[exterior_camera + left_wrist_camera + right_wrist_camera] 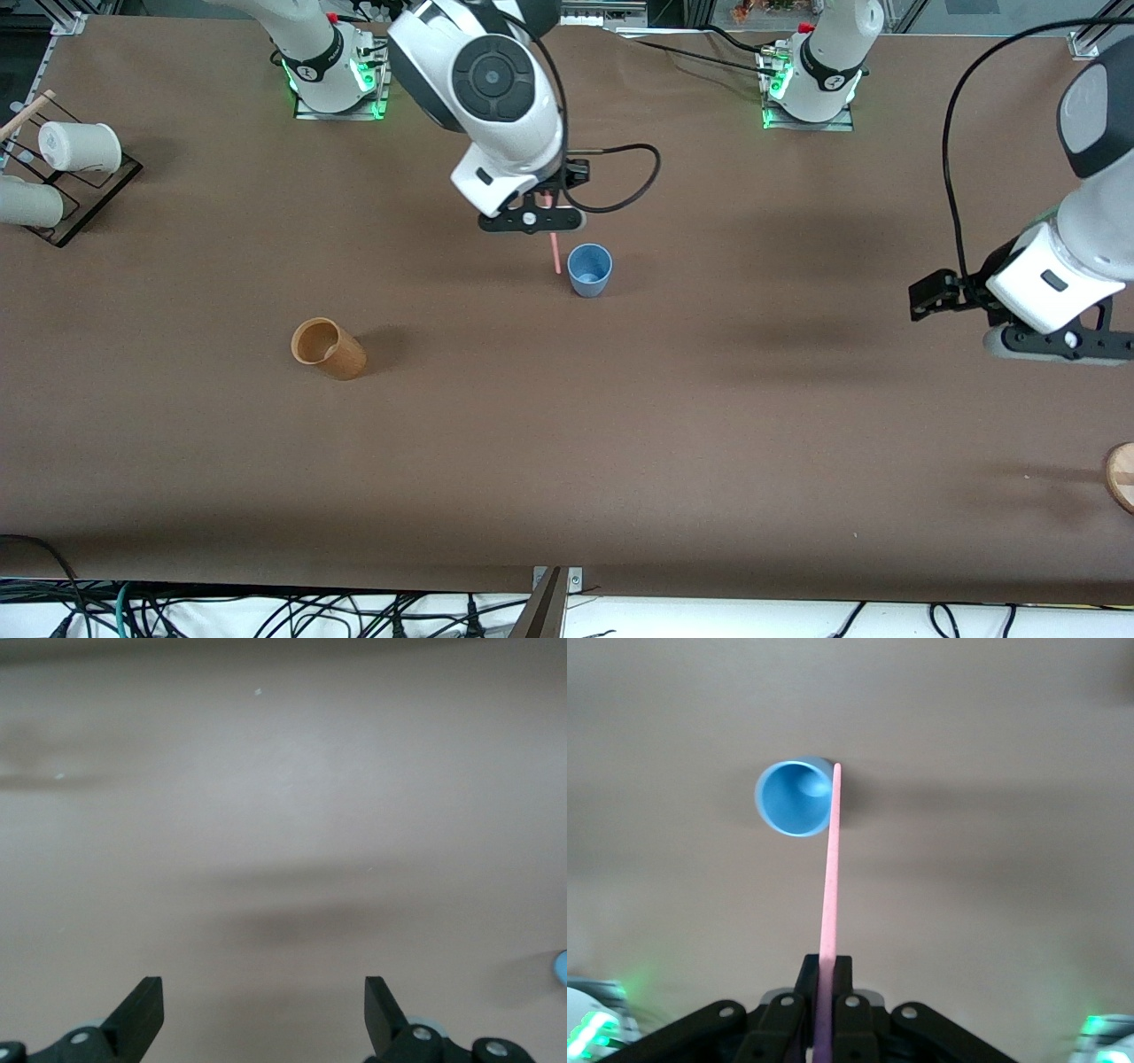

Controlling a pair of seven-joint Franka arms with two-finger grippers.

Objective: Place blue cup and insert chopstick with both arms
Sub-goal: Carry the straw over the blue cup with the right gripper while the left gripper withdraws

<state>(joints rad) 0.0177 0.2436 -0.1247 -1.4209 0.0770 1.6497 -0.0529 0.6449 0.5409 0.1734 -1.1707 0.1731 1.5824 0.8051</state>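
From my console: tan wooden cup (329, 348), smooth and cylindrical, upright on the brown counter (567, 443), toward the right arm's end. Right hand (532, 219), fingers pressed on the chopstick (555, 252), hangs over mid-counter, toward the edge where the bases stand. This thin, straight pink stick points down, its long axis near vertical, its lower tip just beside the rim of the blue cup (589, 269), not yet inside, I judge. Cup: matte, tapered, upright, mouth open. Left hand (1045, 341), fingers spread, moves over the left arm's end, well apart.
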